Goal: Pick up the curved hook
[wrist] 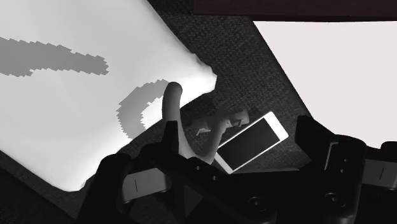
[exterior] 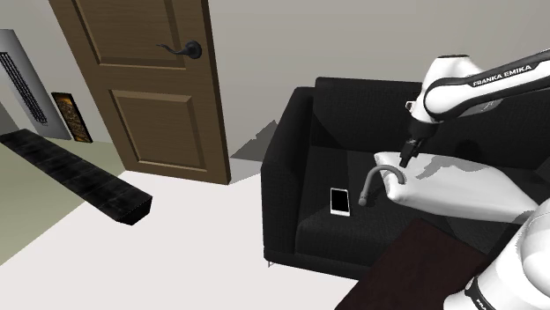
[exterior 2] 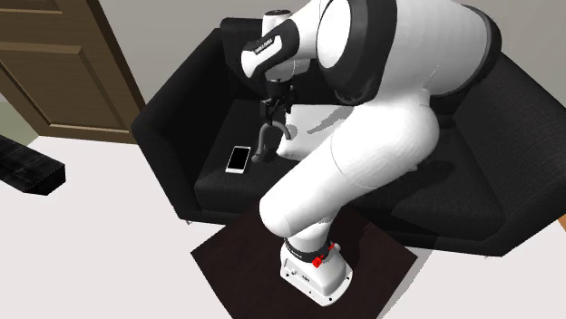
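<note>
Shoulder view: curved hook [exterior: 381, 166] right of centre, propped against the white cushion [exterior: 458, 189] on the black sofa [exterior: 291, 176]; hand [exterior: 405, 161] just above its upper bend, likely lining up a grasp.
Second exterior view: phone [exterior 2: 239, 159] centre-left, just beside the hook's foot.
Wrist view: fingers [wrist: 313, 137] apart, hook beside one, unclamped; cushion may crowd closing.

Matt grey hook [wrist: 172, 102], rough-textured black sofa [wrist: 254, 70]

White arm [exterior 2: 381, 136] bent over a black sofa [exterior 2: 177, 122], black gripper [exterior 2: 275, 116] pointing down at the top of a grey curved hook [exterior 2: 260, 145], white-edged phone [exterior 2: 239, 159] just left of it on the seat, brown door [exterior 2: 54, 63] far left, dark stand [exterior 2: 231, 263] nearest
</note>
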### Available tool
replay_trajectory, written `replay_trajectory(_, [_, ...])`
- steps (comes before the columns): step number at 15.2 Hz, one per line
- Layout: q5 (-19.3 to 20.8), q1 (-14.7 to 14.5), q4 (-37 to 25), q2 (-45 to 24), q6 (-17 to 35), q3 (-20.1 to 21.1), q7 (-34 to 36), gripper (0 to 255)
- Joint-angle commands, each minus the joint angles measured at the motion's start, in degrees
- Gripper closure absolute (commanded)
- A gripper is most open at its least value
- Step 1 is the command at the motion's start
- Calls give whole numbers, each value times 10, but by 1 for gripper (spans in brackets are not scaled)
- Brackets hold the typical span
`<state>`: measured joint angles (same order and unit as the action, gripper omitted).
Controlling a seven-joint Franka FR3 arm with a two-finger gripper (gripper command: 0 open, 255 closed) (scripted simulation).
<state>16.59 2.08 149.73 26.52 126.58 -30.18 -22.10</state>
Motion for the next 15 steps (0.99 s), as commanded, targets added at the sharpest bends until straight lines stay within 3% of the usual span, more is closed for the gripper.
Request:
replay_trajectory(1, [-12, -13, -8, -45, 47, -30, -37, 0])
replay_trajectory(4, [-56, -40, -28, -121, 111, -80, -108, 0])
replay_trajectory(6, [-110, -63, -46, -178, 150, -112, -171, 0])
replay_trajectory(15, [-190, -80, -32, -249, 218, -125, -232, 0])
